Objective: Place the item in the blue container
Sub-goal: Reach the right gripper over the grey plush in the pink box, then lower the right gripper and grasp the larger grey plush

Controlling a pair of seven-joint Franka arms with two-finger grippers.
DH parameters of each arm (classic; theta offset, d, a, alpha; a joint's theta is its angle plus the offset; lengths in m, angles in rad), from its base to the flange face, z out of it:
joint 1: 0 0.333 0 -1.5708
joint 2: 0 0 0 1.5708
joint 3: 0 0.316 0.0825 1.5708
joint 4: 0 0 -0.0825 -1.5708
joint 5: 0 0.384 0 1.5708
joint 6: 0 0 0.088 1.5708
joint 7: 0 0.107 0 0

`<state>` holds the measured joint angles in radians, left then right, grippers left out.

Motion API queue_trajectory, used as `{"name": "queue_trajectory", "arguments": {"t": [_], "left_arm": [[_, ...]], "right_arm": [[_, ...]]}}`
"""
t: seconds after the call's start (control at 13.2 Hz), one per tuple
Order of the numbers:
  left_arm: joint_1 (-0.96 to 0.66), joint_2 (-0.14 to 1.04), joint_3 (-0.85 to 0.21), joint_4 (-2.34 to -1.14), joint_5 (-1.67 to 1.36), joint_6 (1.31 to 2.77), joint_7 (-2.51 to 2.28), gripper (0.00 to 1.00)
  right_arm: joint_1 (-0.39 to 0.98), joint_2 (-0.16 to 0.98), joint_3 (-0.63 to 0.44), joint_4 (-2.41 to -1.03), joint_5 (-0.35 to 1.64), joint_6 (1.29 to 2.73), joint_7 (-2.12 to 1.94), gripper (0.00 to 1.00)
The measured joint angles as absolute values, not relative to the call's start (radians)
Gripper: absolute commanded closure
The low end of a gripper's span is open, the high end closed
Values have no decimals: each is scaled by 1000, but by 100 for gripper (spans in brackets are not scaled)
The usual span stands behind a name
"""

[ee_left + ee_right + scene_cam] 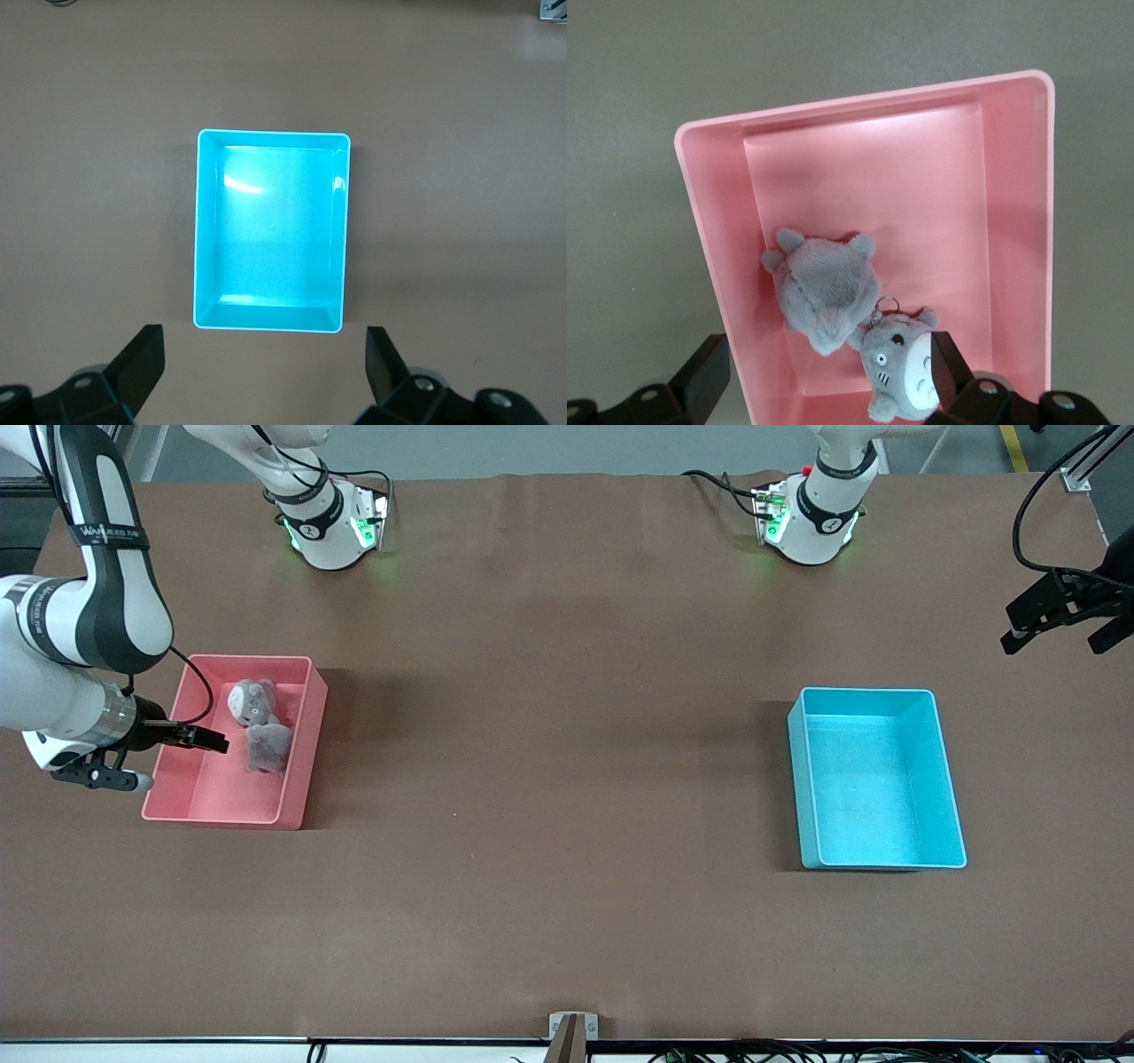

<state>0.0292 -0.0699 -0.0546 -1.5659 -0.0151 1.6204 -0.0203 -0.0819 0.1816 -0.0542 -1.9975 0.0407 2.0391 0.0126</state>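
The blue container (pixel 804 779) stands with nothing in it toward the left arm's end of the table; the left wrist view looks straight down into it (pixel 266 239). Two grey plush toys lie in a pink bin (pixel 304 744) toward the right arm's end: one with a white belly (pixel 244 698) (pixel 908 372), one back up (pixel 268 746) (pixel 822 288). A small metal ring shows between them. My right gripper (pixel 173 760) (pixel 826 367) hangs open over the pink bin's outer wall, beside the toys. My left gripper (pixel 1059 633) (pixel 264 354) is open and holds nothing, over bare table beside the blue container.
The brown table top (pixel 567 735) stretches wide between the two bins. Both arm bases (pixel 332 522) (pixel 811 518) stand along the table's edge farthest from the front camera. A small bracket (pixel 572 1027) sits at the nearest edge.
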Motion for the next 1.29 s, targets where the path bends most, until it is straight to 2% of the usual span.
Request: {"name": "queue_trajectory", "arguments": {"t": [0.23, 0.45, 0.68, 1.29], "left_arm": [[29, -70, -55, -1566, -15, 1620, -20, 0], [29, -70, -55, -1566, -15, 1620, -20, 0], [29, -70, -55, -1565, -15, 1620, -20, 0], [29, -70, -55, -1565, -15, 1620, -20, 0]], "right_arm": [[-82, 182, -54, -2063, 41, 2118, 17, 0], [-82, 185, -54, -2185, 41, 2291, 29, 0], [-82, 204, -55, -2261, 41, 2402, 34, 0], [-82, 306, -50, -2303, 96, 2503, 35, 0]]}}
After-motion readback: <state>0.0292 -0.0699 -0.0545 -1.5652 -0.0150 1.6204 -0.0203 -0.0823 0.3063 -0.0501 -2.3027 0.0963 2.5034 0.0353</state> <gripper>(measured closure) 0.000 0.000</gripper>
